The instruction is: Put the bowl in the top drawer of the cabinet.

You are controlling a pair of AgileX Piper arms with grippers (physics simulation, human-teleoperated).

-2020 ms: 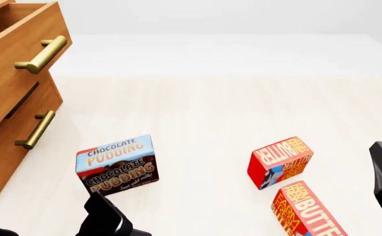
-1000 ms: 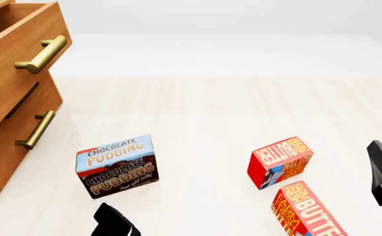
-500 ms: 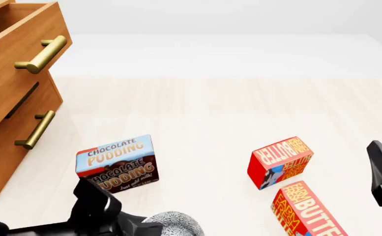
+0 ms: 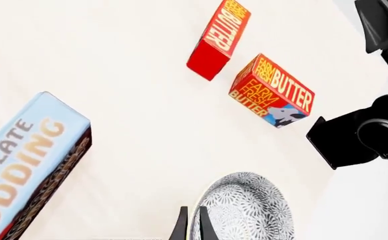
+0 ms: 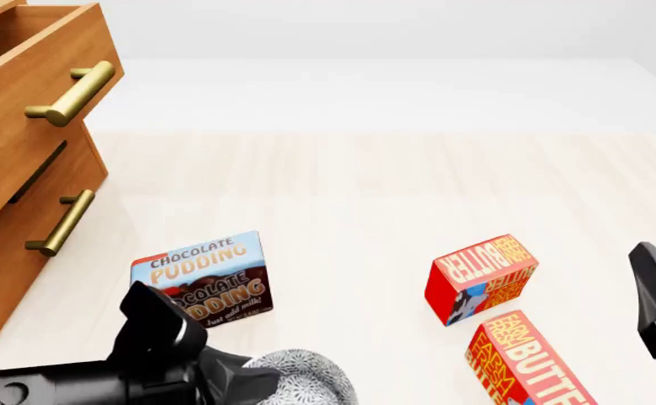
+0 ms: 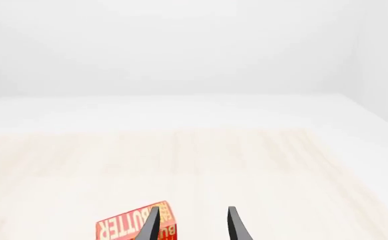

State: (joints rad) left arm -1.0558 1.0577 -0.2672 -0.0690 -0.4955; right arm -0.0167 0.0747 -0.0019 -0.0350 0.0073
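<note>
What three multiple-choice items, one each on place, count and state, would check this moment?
1. Where is the bowl?
A. in the top drawer
B. at the table's near edge, at the left pincer
C. beside the butter boxes

2. How many butter boxes show in the front view?
A. one
B. two
C. three

3. The top drawer is:
A. pulled out
B. flush shut
C. removed

Key: 1 B, the left pincer's fingers straddle its rim near the pudding box; 2 B, one and another; 3 A, it juts past the lower drawer.
</note>
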